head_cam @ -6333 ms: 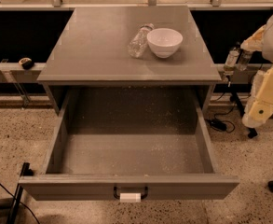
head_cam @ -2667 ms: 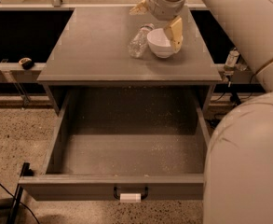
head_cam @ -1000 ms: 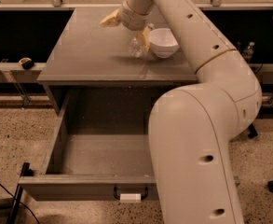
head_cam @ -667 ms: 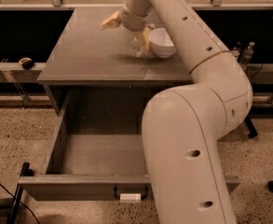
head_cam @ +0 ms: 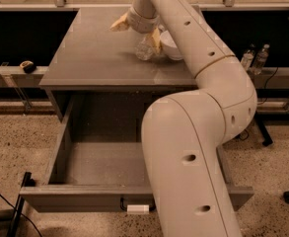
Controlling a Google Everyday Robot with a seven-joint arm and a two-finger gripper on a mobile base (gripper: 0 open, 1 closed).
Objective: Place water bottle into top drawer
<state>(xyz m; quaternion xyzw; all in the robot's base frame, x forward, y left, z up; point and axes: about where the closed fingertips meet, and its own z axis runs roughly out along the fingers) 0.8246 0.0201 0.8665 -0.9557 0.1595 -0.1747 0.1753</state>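
Gripper [head_cam: 138, 32] hovers at back of grey cabinet top [head_cam: 87, 53], fingers [head_cam: 119, 23] spread wide, gripping nothing. Water bottle [head_cam: 144, 48] lies on its side just beneath, close against white bowl [head_cam: 172, 47]. Step in hand, by appearances: the grasp. Best closed gently across crinkled body, clear of bowl rim, since thin plastic may buckle or slip. Top drawer [head_cam: 102, 162] stands pulled out below, right half hidden by arm. Speckled floor [head_cam: 16, 132] around. Pair of slim bottles [head_cam: 255, 58] close together at right.
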